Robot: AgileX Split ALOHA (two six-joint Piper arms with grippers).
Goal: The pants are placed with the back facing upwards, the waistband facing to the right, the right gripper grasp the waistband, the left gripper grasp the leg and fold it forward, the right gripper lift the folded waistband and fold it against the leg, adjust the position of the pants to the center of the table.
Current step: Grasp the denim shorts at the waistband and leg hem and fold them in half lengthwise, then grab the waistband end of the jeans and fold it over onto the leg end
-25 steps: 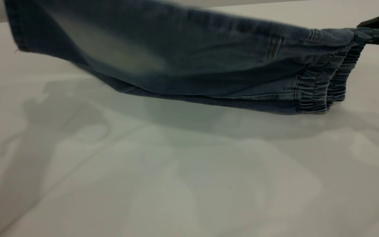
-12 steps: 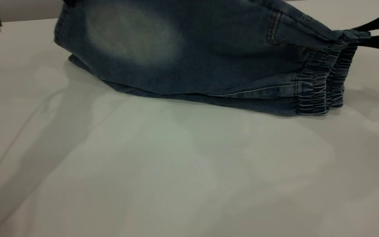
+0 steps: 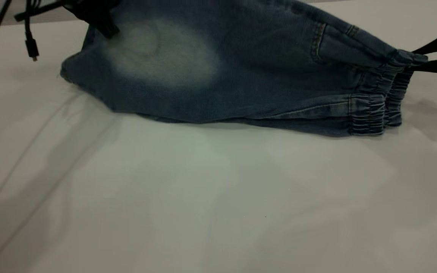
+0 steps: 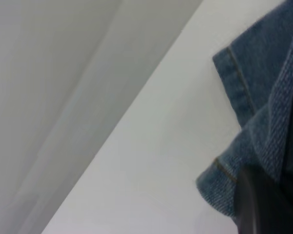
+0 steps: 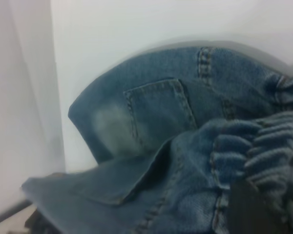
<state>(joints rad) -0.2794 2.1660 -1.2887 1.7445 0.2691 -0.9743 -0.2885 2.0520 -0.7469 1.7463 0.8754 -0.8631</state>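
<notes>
Left gripper [image 3: 102, 21] — clamped on the leg [image 3: 89, 72] at far left, hem near the table [image 3: 218, 197]. Pants [image 3: 222, 76] lie folded along the far side. Right gripper [image 3: 421, 60] — clamped on the raised waistband [image 3: 396, 76] at far right.

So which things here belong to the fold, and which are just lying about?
In the job:
- pants
- waistband, pinched by the right claw
- leg, held by the left claw

Lying about:
- dangling cable
- table
</notes>
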